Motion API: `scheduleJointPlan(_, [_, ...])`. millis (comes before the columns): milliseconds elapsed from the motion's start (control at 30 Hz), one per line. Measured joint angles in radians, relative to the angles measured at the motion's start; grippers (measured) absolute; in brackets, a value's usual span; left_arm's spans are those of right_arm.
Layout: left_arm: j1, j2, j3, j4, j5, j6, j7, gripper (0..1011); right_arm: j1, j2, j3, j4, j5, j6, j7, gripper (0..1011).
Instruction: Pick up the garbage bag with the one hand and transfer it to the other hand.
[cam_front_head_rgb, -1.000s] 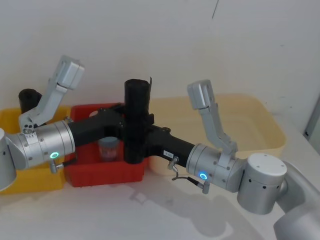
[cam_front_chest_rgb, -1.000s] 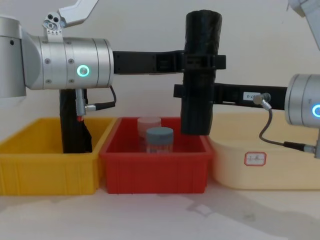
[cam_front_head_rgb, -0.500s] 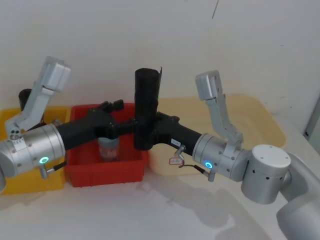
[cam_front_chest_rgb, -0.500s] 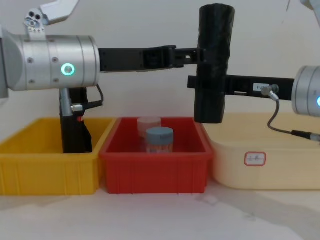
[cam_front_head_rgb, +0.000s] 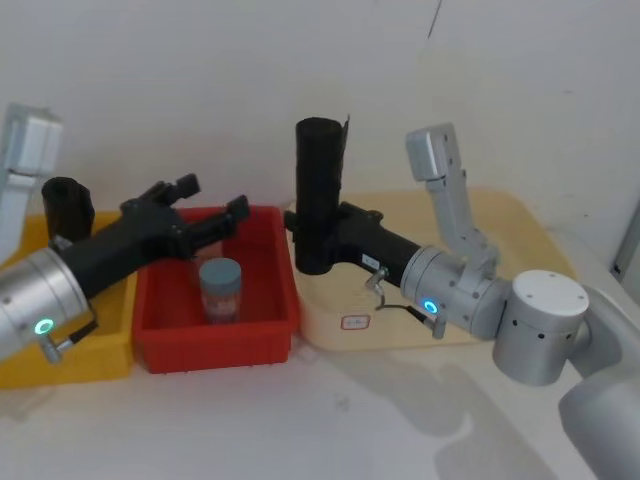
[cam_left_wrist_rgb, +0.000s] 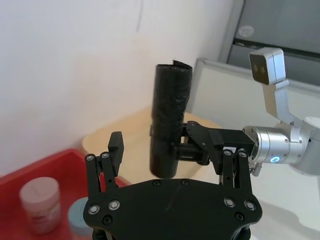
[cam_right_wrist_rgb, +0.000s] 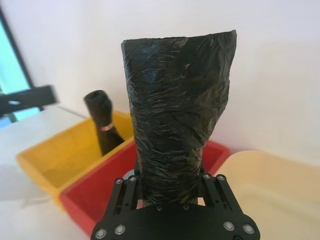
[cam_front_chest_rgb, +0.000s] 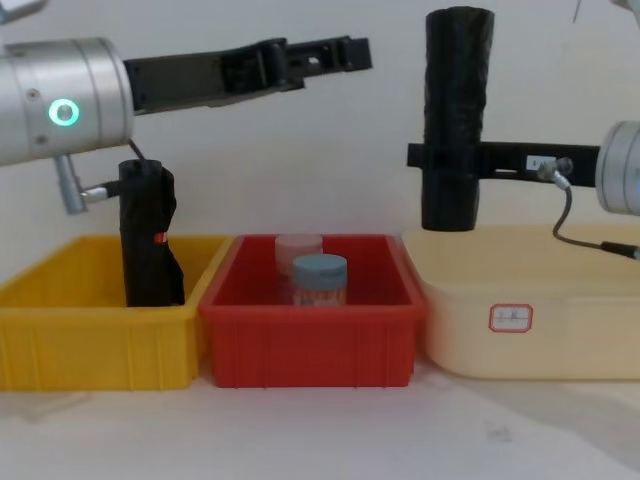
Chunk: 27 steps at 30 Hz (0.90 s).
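While the right end effector (cam_front_chest_rgb: 430, 157) pinches the garbage bag (cam_front_chest_rgb: 456, 120) below its middle, the black roll stands upright in the air over the left end of the cream bin (cam_front_chest_rgb: 530, 345), with its lower end just above that bin's rim. The 2 thin black fingers lie level, 1 on each side of the roll, and reach in from the right, where the silver wrist carries a blue ring (cam_front_head_rgb: 430, 307). Seen from the right wrist, the crinkled plastic rises straight up from between the fingers, with a loose corner at its top edge. The left end effector (cam_front_head_rgb: 212, 197) is spread and empty. Its 2 fingers are parted above the red bin (cam_front_head_rgb: 215, 338), to the left of the bag and well apart from it, and its wrist shows a green ring (cam_front_chest_rgb: 65, 112). 3 bins stand side by side along the far edge of the white bench (cam_front_chest_rgb: 320, 430), close to the wall: a yellow bin (cam_front_chest_rgb: 95, 350) at the left end, the red one in the middle and the cream one at the right end. Inside the red bin stand a grey-lidded jar (cam_front_chest_rgb: 320, 278) and, just behind it, a pale jar (cam_front_chest_rgb: 298, 246). A second black roll (cam_front_chest_rgb: 150, 240) with a small red mark stands at the back of the yellow bin, taller than the bin's wall.
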Motion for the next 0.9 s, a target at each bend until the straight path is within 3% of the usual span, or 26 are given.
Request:
scheduleJointPlan(267, [0.067, 0.023, -0.049, -0.078, -0.006, -0.011, 0.081, 1000, 0.018, 0.000, 0.020, 0.030, -0.026, -0.002, -0.053, 537])
scheduleJointPlan(367, [0.089, 0.031, -0.062, -0.103, -0.001, -0.012, 0.116, 1000, 0.024, 0.000, 0.029, 0.042, -0.034, -0.002, -0.070, 588])
scheduleJointPlan(733, [0.158, 0.062, -0.099, -0.182, 0.042, -0.007, 0.256, 1000, 0.036, 0.000, 0.046, 0.067, -0.051, -0.001, -0.105, 930])
scheduleJointPlan(900, [0.174, 0.070, -0.107, -0.199, 0.053, -0.003, 0.288, 1000, 0.040, 0.001, 0.051, 0.073, -0.055, -0.001, -0.114, 1001])
